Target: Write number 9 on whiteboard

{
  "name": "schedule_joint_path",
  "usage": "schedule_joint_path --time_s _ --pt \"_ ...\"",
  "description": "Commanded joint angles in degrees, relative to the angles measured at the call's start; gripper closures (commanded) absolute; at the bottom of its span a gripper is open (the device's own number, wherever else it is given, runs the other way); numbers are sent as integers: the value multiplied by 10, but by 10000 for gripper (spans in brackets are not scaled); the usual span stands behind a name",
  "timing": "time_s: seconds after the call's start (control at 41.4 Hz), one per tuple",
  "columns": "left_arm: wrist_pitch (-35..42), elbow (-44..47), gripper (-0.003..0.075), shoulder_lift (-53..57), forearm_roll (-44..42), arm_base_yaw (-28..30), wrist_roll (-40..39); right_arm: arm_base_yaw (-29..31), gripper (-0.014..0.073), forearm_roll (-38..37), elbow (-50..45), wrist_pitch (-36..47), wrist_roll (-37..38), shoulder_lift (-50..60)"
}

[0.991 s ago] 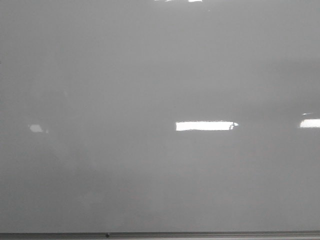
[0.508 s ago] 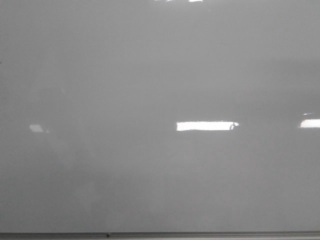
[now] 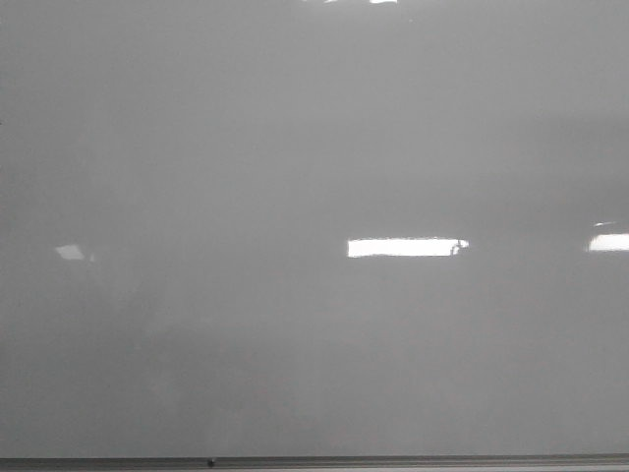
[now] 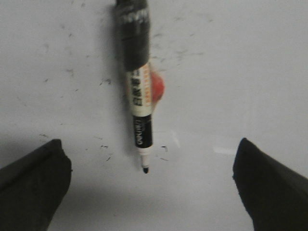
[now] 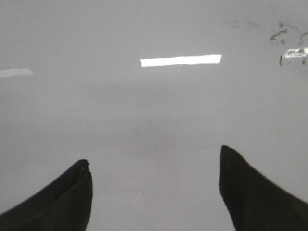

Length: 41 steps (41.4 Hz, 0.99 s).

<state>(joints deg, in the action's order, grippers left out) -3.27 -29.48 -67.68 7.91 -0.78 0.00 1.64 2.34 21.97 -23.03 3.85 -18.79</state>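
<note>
Whiteboard (image 3: 295,147) fills the front view, grey edge strip (image 3: 393,460) along its bottom; no drawn 9 discernible on it. Left wrist view: black marker (image 4: 137,96) lies uncapped on the board, tip toward the left gripper (image 4: 149,185), jaws spread wide, holding nothing. Right gripper (image 5: 154,192) likewise spread over bare board.

Front view, comparing back over the last second: I see almost no change. Bright reflection bar (image 3: 406,247) on the whiteboard (image 3: 295,147) sits a hair further right than at the earliest frame. Faint glare patch (image 3: 70,253) at left looks dimmer. Nothing else shifted.
</note>
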Motion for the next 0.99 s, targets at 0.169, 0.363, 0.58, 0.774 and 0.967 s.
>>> schedule_joint_path --time_s 0.169,0.363,0.58,0.774,0.967 --pt "115 -39 92 -124 7 1 -9 3 25 -2 21 51 -2 -9" --pt "177 -45 188 -169 7 -1 -9 3 25 -2 21 51 -2 -9" --pt "203 -45 315 -177 7 -1 -9 3 25 -2 21 51 -2 -9" --pt "206 -45 476 -177 7 -1 -9 3 25 -2 21 51 -2 -9" --pt "188 -45 734 -167 7 -1 -9 3 25 -2 21 51 -2 -9"
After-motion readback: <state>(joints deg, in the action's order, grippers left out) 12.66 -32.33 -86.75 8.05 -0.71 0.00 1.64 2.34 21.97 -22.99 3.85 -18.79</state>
